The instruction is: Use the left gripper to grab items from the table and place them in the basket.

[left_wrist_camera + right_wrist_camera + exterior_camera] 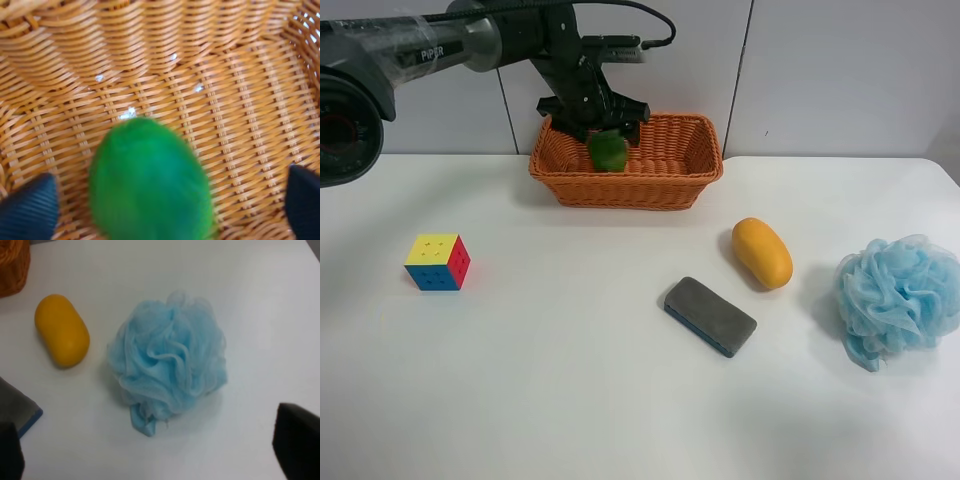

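Observation:
My left gripper [593, 120] hangs over the left part of the orange-brown wicker basket [670, 185], with its fingers spread. The round green fruit [609, 151] is just below the fingers, inside the basket. In the left wrist view the fruit [150, 185] is blurred and lies free between the wide-apart fingertips [27, 210], above the woven basket floor [225, 100]. On the white table [570, 380] are the puzzle cube [438, 262], the yellow-orange mango [762, 252], the grey eraser block [710, 315] and the blue mesh puff [898, 298].
My right gripper [152, 455] is open above the table beside the blue puff [170, 365], with the mango [62, 330] and a corner of the eraser [17, 407] near it. A grey panelled wall stands behind the basket.

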`<action>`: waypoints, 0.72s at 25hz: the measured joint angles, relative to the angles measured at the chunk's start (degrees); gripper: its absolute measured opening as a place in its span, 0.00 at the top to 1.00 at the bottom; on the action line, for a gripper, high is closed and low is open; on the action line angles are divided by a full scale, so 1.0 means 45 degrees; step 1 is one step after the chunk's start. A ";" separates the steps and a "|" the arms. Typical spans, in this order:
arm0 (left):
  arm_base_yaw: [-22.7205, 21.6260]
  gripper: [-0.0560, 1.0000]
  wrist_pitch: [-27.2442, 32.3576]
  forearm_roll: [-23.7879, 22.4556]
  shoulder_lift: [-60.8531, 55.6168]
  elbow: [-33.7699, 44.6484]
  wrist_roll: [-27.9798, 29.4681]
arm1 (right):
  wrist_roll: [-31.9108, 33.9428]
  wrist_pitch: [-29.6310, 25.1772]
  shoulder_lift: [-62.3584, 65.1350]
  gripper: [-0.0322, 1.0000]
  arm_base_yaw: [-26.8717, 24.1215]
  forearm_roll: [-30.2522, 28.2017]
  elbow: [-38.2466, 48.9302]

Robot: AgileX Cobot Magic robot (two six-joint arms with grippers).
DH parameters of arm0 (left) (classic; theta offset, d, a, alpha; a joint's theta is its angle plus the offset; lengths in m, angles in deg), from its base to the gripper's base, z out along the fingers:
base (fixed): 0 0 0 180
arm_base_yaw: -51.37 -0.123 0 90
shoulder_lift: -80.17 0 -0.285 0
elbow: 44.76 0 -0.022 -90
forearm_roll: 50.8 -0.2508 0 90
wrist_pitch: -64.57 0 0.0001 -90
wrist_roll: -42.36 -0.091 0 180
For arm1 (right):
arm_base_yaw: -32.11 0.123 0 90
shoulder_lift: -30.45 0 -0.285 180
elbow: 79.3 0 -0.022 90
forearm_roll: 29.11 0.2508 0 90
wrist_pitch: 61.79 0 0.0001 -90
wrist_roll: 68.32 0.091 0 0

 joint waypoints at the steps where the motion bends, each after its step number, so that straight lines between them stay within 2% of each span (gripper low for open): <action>1: -0.0028 0.08 0.0001 0.0012 0.0000 -0.0016 -0.0016 | 0.0000 0.0000 0.0000 0.01 0.0000 0.0000 0.0000; 4: -0.0027 0.02 0.0014 0.0069 0.0000 -0.0029 -0.0030 | 0.0000 0.0000 0.0000 0.01 0.0000 0.0000 0.0000; 12: -0.0027 0.01 0.0418 0.0260 -0.0347 -0.0038 -0.0030 | 0.0000 0.0000 0.0000 0.01 0.0000 0.0000 0.0000; 15: -0.0030 0.01 0.1328 0.0278 -0.0919 -0.0038 -0.0030 | 0.0000 0.0000 0.0000 0.01 0.0000 0.0000 0.0000; 18: -0.0030 0.01 0.2827 0.0265 -0.1747 -0.0038 -0.0030 | 0.0000 0.0000 0.0000 0.01 0.0000 0.0000 0.0000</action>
